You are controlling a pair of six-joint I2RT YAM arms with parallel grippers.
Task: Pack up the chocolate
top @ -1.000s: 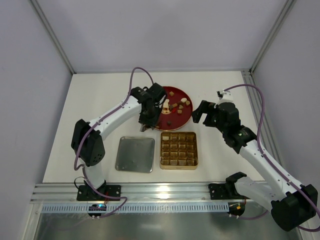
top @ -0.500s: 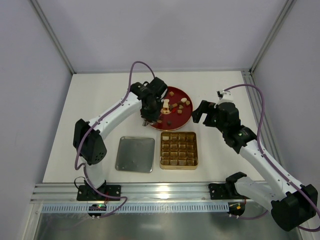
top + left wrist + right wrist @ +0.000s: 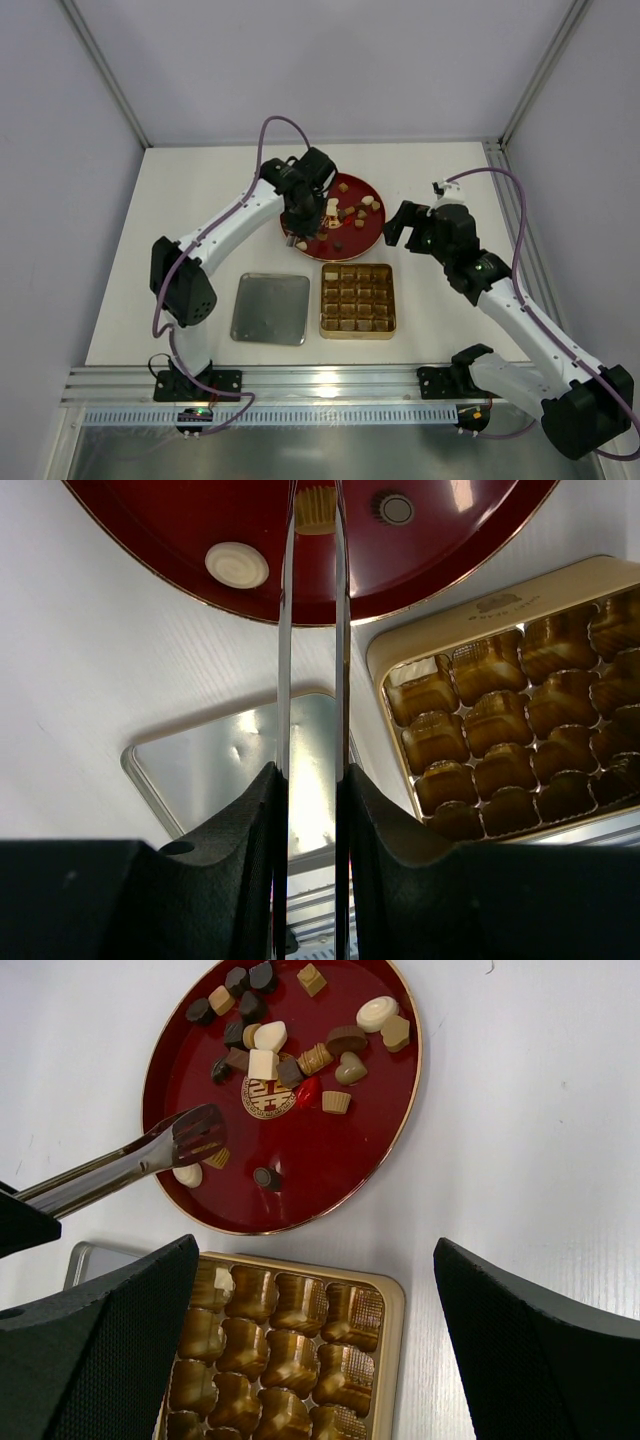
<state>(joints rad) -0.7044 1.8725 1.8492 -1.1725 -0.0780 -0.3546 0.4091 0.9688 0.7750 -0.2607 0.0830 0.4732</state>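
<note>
The chocolate (image 3: 265, 1050) lies as several dark, caramel and cream pieces on the round red plate (image 3: 362, 238). My left gripper (image 3: 312, 780) is shut on a pair of metal tongs (image 3: 120, 1170), whose blades (image 3: 287, 630) reach over the plate's near-left part. Their tips hang close together above a caramel piece (image 3: 315, 502). Beside that piece lie a round cream piece (image 3: 237, 565) and a round dark one (image 3: 396, 507). To the right of the plate, my right gripper (image 3: 405, 225) hangs open and holds nothing.
A square gold tin (image 3: 357, 300) with a grid of cells sits in front of the plate. One cream piece (image 3: 224, 1280) rests in a far-left cell. A flat silver lid (image 3: 271, 309) lies to the tin's left.
My left arm has swung away from me, from the plate's near-left rim over the plate, and the tongs have narrowed above the caramel piece. The right arm has stayed put.
</note>
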